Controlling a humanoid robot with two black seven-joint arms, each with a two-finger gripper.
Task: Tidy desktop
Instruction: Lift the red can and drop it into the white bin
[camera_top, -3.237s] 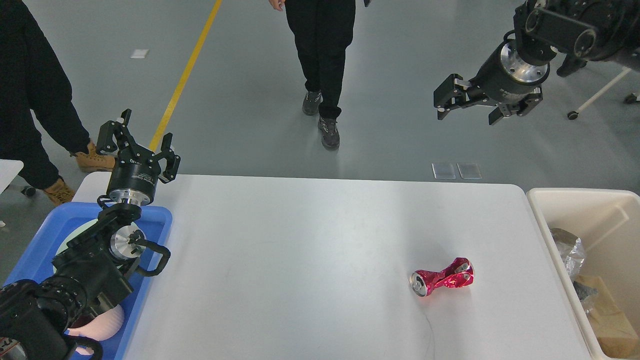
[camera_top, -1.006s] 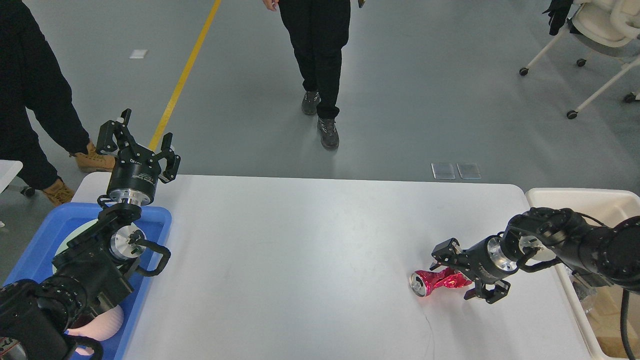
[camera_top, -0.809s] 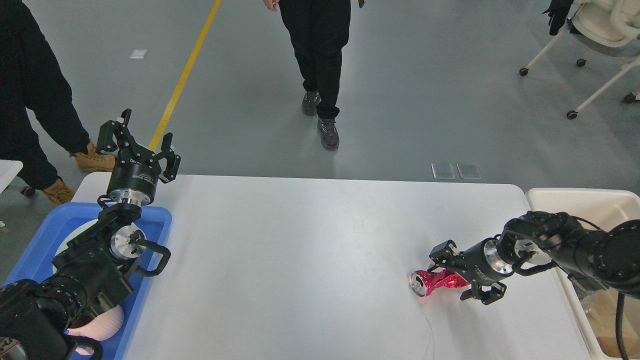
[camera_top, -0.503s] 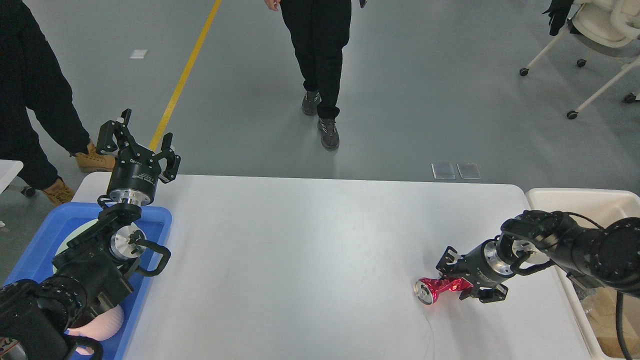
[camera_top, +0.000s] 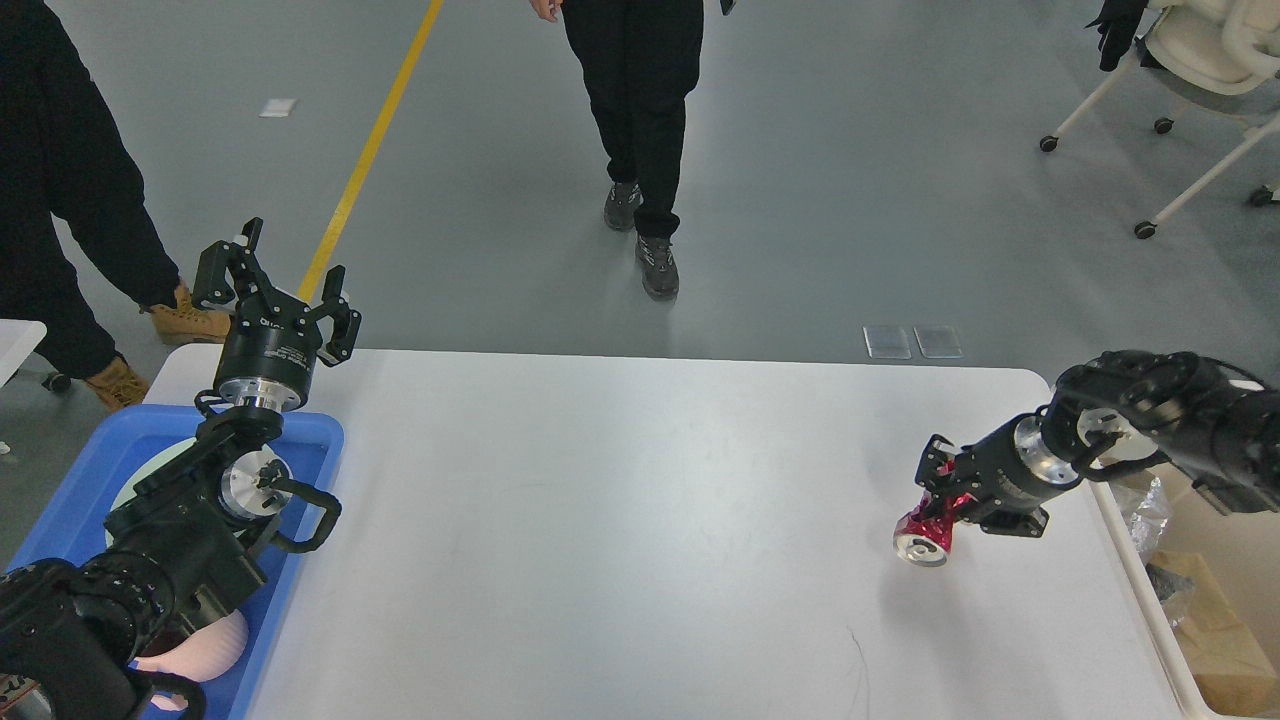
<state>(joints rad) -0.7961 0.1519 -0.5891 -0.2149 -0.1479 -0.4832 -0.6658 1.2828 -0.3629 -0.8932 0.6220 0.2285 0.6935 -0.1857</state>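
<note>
- You can make out pale lettering on the black barrel of the left gripper (camera_top: 272, 281), but it is too small to read; nothing else in view carries legible writing.
- Your desktop (camera_top: 620, 480) is a wide white table top with rounded far corners and a smooth matte face. It fills the lower middle of the view, and a thin dark hairline mark shows near its near edge on the right.
- Your right gripper (camera_top: 938, 500) hangs above the table's right side, near the right edge, fingers clenched on a crushed red drink can (camera_top: 924, 532). The can tilts downward with its silver end facing you, and its shadow falls on the white surface below it.
- Your left gripper sits over the far left corner of the table, pointing away from you, fingers spread apart with nothing between them.
- A blue plastic tray (camera_top: 312, 432) lies at the table's left edge under your left arm, with a pale pink object (camera_top: 205, 650) at its near end.
- A cream bin (camera_top: 1215, 560) stands just beside the right edge, holding a brown cardboard piece (camera_top: 1222, 650) and crumpled clear plastic (camera_top: 1140, 505).
- Beyond the far edge, a person in black trousers (camera_top: 640, 110) stands on the grey floor.
</note>
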